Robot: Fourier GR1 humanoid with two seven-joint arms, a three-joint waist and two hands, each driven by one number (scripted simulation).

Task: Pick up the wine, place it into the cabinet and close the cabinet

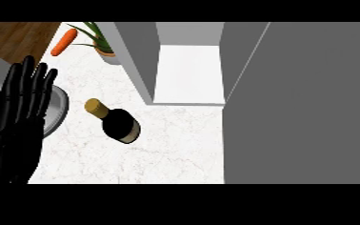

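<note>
Left hand (25,109) open, fingers up, resting

A white marbled counter (141,157) is seen just right of the left hand (25,119). Wooden flooring (25,38) is shown above that hand. A broad grey panel (295,105) is set far to its right, along the counter's edge.

Bright, even, flat light

The white marble worktop (175,148) right of the fingers (28,86) is evenly lit, without glare. The bottle (116,121) casts barely any shadow. Beyond it, the cabinet (190,71) floor shows brightest, its walls plain grey.
</note>
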